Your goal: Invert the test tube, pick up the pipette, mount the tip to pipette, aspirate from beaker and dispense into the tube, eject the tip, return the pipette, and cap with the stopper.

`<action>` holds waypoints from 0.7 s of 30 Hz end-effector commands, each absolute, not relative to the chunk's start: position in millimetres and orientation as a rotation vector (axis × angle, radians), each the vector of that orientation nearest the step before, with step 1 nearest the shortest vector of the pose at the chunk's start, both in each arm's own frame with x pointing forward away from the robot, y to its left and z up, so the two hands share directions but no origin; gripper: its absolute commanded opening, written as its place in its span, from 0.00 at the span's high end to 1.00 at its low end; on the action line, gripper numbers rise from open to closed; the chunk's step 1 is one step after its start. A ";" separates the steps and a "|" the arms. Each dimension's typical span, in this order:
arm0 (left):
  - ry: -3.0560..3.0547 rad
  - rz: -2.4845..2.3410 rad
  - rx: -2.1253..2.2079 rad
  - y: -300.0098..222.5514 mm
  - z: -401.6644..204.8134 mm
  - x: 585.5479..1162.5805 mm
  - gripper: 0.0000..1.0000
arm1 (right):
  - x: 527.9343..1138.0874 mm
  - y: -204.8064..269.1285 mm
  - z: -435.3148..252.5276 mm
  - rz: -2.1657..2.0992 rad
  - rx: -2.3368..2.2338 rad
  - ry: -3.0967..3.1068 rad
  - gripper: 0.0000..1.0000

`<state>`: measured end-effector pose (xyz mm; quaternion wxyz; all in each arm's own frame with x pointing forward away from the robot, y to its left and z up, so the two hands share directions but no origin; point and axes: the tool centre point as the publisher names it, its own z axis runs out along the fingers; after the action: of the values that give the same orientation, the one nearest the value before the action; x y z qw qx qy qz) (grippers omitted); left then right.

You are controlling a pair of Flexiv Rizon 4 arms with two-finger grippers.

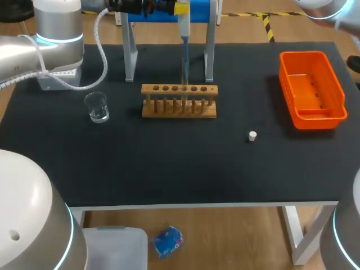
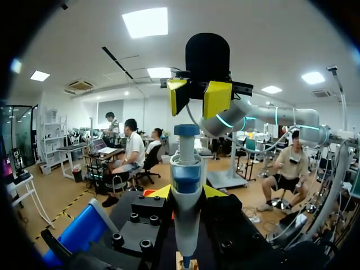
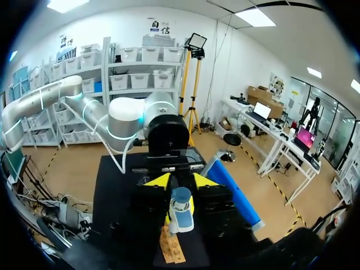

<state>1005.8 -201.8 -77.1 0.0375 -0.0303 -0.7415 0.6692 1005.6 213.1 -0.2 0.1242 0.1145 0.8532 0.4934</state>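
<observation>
from above, the left gripper (image 1: 181, 8) sits at the table's far edge, clamped on the pipette (image 1: 184, 42), which hangs upright by the blue stand (image 1: 201, 11). its thin end reaches down to the wooden rack (image 1: 179, 108). the beaker (image 1: 97, 107) stands to the rack's left. the white stopper (image 1: 252, 135) lies alone on the black table (image 1: 169, 163), nearer the orange basket (image 1: 311, 54).

the left wrist view has the pipette (image 2: 185, 180) upright between its own yellow tips. the right gripper (image 2: 198, 97) hangs just above the plunger, jaws a little apart, holding nothing.

the right wrist view looks at a slant down past its own spread fingers (image 3: 160, 181) onto the pipette's top, with the rack (image 3: 171, 250) beneath.
</observation>
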 end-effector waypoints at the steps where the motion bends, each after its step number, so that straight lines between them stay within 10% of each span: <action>1: -2.278 2.052 -0.091 -202.0 -76.3 1005.1 1.00 | 994.7 200.9 10.0 1.452 0.321 2.464 0.00; 21: -2.278 2.052 -0.091 -202.0 -76.3 1005.1 1.00 | 971.8 84.6 -82.4 1.641 0.132 2.371 0.00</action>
<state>1005.6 -201.8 -77.0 0.0377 -0.0304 -0.7418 0.6689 977.1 108.7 -51.8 0.1314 0.0509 0.8376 0.5278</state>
